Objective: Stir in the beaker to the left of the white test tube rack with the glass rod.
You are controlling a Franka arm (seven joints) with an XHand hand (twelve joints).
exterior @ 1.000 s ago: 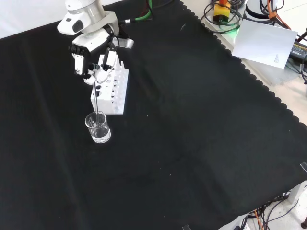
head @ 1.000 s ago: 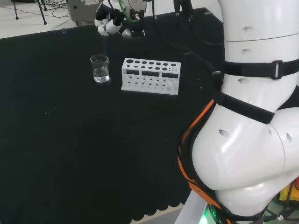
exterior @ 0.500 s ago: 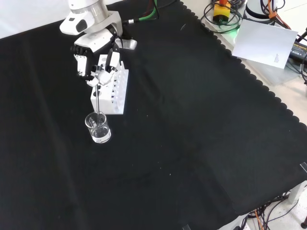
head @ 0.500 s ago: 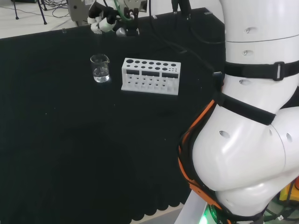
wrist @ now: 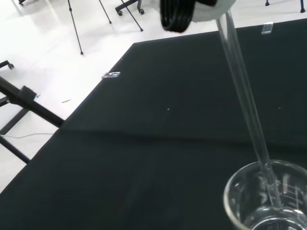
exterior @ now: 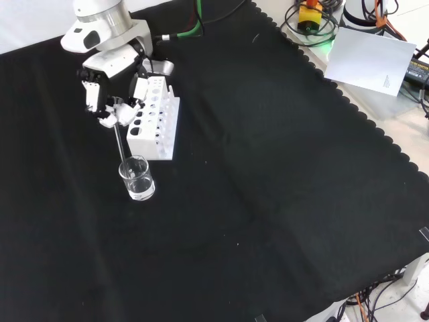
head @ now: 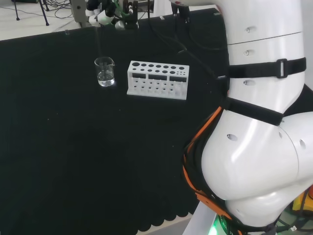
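Left of the rack point(head: 158, 80) in the head view, the hand point(exterior: 107, 107) pinches the rod point(wrist: 244, 98) with its tip inside the beaker point(exterior: 137, 178), so looks mid-stir, and next it needs small circles without tipping the glass.

Beaker point(head: 105, 71) on the cloth point(head: 73, 147) just left of the test tube rack point(head: 157, 79) in the head view, hand point(exterior: 107, 106) above and behind the beaker in the front view, glass rod point(wrist: 244, 96) slanting from the hand into the beaker
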